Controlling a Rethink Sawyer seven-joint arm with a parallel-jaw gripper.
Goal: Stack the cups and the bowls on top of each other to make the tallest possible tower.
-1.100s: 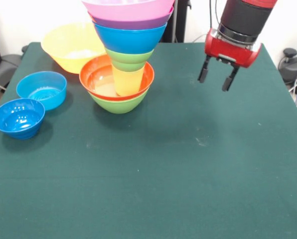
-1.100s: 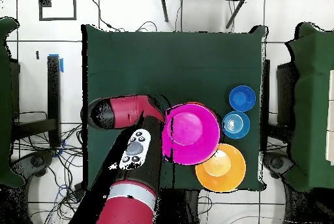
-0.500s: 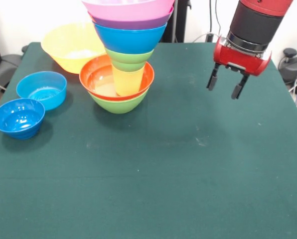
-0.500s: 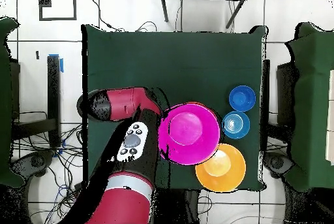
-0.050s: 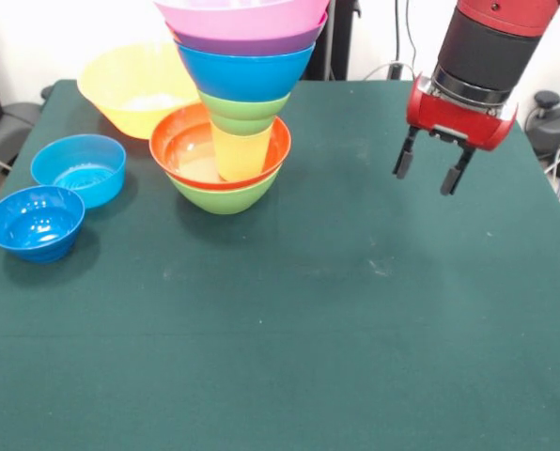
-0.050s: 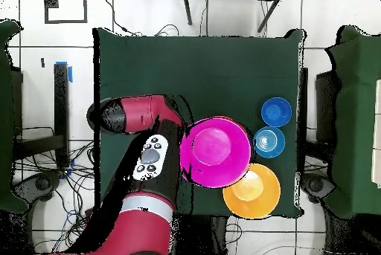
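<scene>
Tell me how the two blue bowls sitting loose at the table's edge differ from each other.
The deep blue glossy plastic bowl is darker and rounder-sided; the light-blue straight-sided plastic bowl is paler, with steeper walls and a flatter bottom. In the front view the deep blue bowl lies nearer the camera, the light-blue bowl behind it. Both stand upright and empty, close together, apart from the tower.

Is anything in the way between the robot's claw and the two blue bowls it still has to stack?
Yes. The open, empty gripper hangs on one side of the table; the dark blue bowl and light blue bowl sit on the other. The tower stands roughly between them, so a low straight sweep could hit it.
</scene>
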